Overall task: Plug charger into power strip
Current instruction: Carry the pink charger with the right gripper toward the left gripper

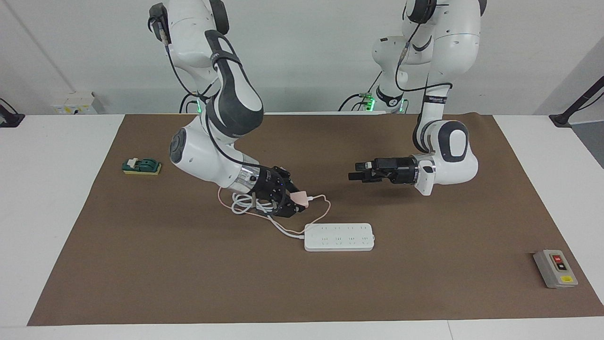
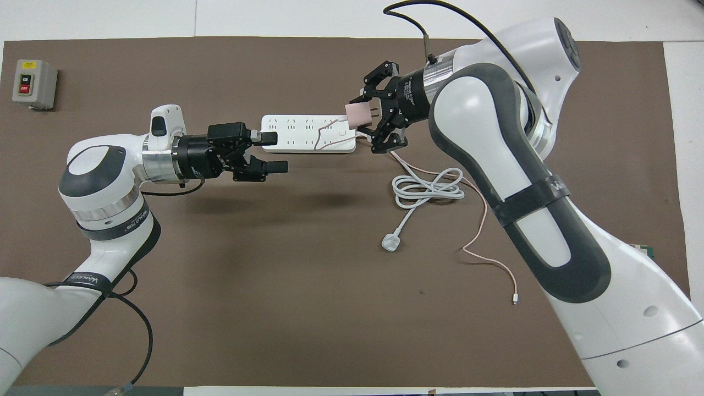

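The pale-pink charger point(image 1: 300, 198) point(image 2: 357, 114) hangs in the air with my right gripper point(image 1: 296, 202) point(image 2: 365, 116) shut on it. It is above the cord end of the white power strip point(image 1: 339, 236) point(image 2: 308, 133) and apart from it. Its pink cable point(image 2: 485, 204) loops over that end of the strip and trails back across the mat. My left gripper point(image 1: 354, 171) point(image 2: 275, 149) hovers open with nothing in it, over the strip's other end.
The strip's white cord point(image 1: 245, 203) point(image 2: 429, 190) lies coiled by my right gripper, with its plug point(image 2: 391, 242) loose on the mat. A grey button box point(image 1: 555, 268) point(image 2: 34, 83) sits toward the left arm's end. A green block point(image 1: 141, 165) lies toward the right arm's end.
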Controlling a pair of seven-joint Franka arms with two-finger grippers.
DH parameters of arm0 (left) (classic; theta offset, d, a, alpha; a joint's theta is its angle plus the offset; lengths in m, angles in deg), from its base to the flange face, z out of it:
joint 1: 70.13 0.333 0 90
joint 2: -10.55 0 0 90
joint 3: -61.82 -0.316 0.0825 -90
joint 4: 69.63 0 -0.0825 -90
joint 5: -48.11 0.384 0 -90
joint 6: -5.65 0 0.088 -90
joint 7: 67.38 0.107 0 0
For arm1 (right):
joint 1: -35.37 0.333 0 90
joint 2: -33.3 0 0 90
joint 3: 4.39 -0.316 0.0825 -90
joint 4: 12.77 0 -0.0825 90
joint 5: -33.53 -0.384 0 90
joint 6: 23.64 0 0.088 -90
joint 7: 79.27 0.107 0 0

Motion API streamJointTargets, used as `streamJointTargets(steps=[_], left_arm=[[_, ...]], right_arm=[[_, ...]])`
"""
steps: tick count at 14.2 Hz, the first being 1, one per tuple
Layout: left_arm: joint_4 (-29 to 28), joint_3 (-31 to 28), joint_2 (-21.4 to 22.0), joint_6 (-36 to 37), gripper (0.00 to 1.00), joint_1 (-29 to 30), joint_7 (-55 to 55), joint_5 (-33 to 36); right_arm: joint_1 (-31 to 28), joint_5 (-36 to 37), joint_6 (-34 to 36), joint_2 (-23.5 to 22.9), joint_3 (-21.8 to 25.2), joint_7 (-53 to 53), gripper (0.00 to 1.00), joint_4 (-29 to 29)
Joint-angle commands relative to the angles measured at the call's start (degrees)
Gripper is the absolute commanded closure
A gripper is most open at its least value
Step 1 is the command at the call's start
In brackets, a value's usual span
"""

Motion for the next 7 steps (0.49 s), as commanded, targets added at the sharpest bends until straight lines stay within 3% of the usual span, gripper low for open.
streamJointTargets(steps=[1,7], left_arm=[[-0.4,-0.1,1.2,-3.8,0.01,-2.2,-0.3,0.4],[3.6,-0.1,-0.1,-7.8,0.01,-5.2,1.3,-2.9]], right_arm=[[3.0,-0.3,-3.7,0.9,0.2,3.4,1.00,-0.8],[6.9,0.0,-7.7,0.8,0.2,8.3,1.00,-1.1]])
